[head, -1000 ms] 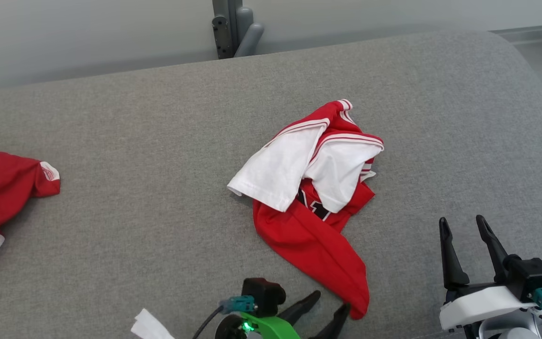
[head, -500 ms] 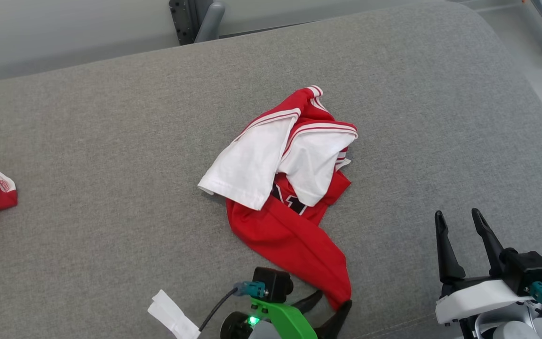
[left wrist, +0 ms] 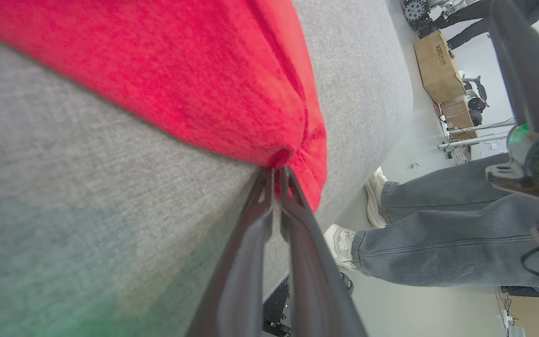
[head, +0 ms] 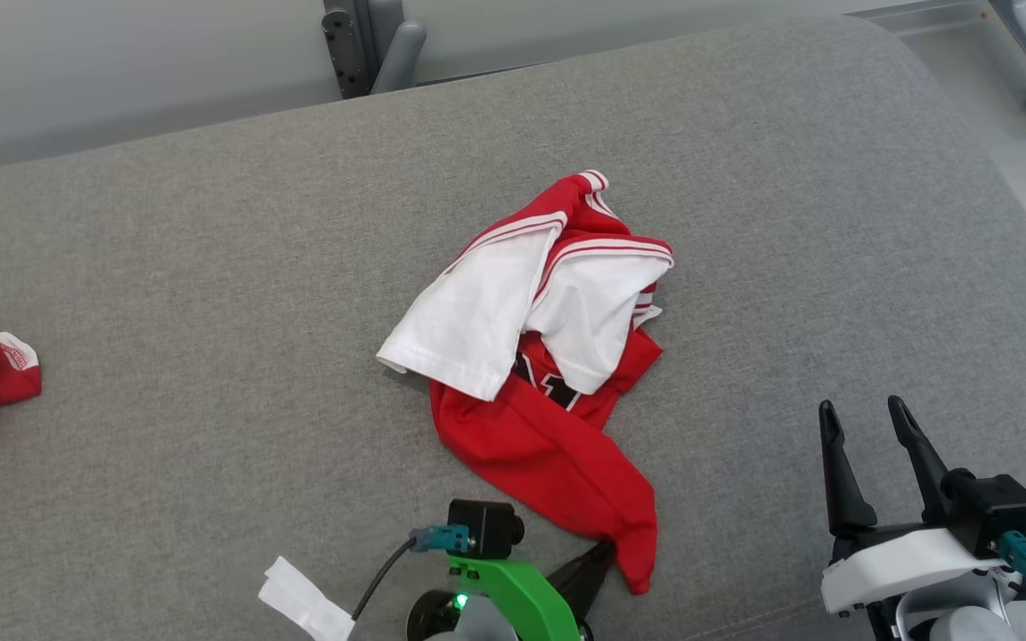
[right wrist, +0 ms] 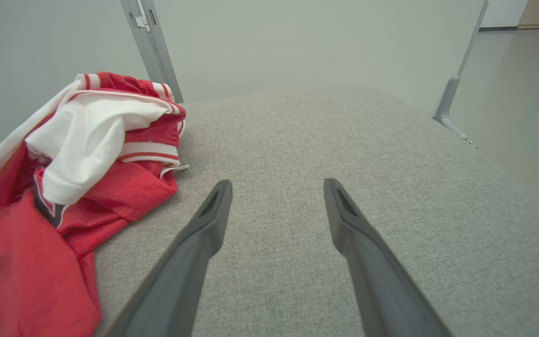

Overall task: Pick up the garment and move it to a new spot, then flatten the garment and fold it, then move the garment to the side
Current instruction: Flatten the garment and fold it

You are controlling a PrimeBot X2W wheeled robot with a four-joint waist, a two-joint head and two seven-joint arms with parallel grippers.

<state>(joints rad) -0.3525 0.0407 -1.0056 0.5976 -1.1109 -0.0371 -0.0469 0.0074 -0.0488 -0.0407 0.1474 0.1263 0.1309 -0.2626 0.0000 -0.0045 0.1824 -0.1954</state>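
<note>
Garment [head: 557,445] hem, six o'clock, pinched thinly by my left gripper [left wrist: 276,174]; right gripper [head: 860,406] spread at four. I fear the fold slipping free on lifting.

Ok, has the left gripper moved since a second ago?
Yes. The left gripper, earlier spread astride the red tail of the garment, has pinched shut on its edge, and its body has shifted slightly left against the still white sleeve.
</note>
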